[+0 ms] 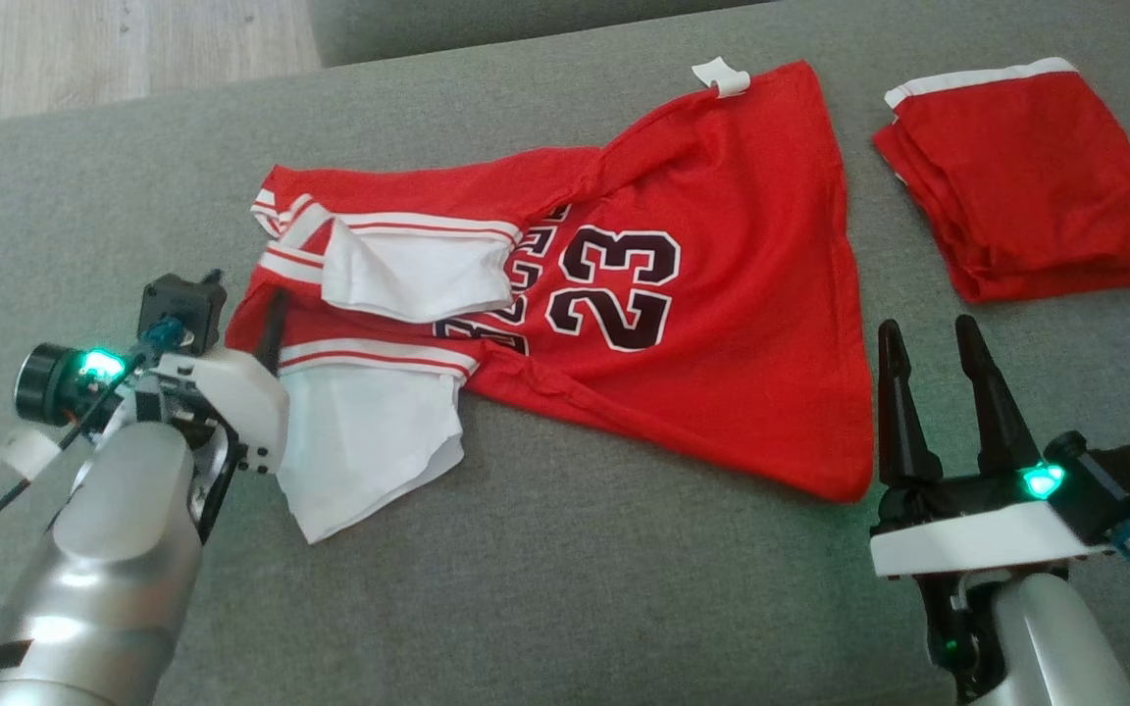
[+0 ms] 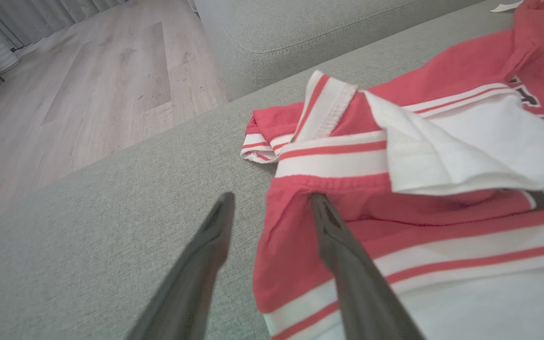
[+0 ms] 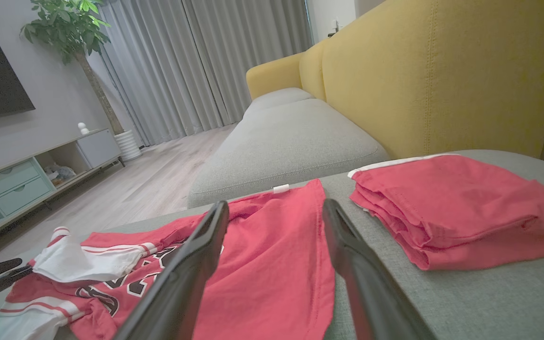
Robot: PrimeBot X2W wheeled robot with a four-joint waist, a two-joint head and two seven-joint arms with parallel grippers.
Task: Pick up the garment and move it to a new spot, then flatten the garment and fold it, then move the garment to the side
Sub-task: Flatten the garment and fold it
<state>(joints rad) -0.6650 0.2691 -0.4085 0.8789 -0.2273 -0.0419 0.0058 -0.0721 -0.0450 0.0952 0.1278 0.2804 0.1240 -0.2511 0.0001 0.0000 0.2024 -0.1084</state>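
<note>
The garment is a red jersey with the number 23 and white sleeves, lying crumpled on the grey sofa seat. My left gripper is at its left end by the collar and sleeves. In the left wrist view my left gripper stands open, one finger over the red fabric and the other over bare cushion, with the garment's edge between them. My right gripper is open just right of the hem corner, holding nothing. In the right wrist view it points across the garment.
A folded red cloth with white trim lies at the far right of the seat, also seen in the right wrist view. A yellow backrest rises behind it. Wooden floor lies beyond the seat's far left edge.
</note>
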